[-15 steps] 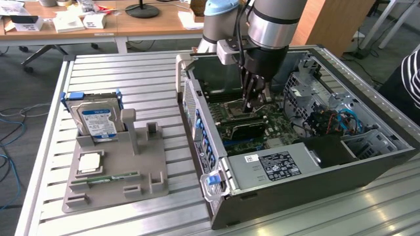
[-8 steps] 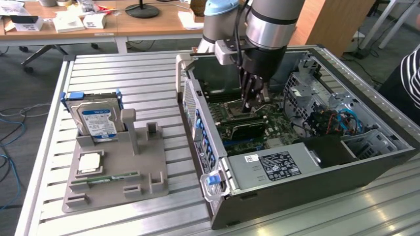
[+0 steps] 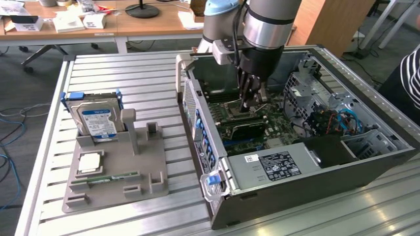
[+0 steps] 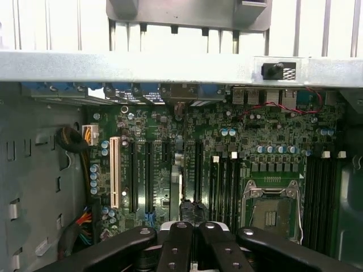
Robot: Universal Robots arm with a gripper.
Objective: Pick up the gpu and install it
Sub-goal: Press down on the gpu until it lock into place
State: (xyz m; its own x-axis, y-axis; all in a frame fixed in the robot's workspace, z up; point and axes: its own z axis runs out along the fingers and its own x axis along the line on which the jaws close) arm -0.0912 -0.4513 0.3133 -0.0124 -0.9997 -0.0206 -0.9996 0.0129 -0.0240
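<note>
hovering low inside the open computer case, the gripper has its jaws pinched narrow. judging by the wrist view, the gpu stands on edge just ahead of the fingertips, over a motherboard expansion slot. whether it is fully seated is unclear; any tilt could jam it against the slot when pressed.

A silver-grey robot arm with a pale blue joint cap and black band carries a black gripper — its linked fingers studded with round silver pins.
</note>
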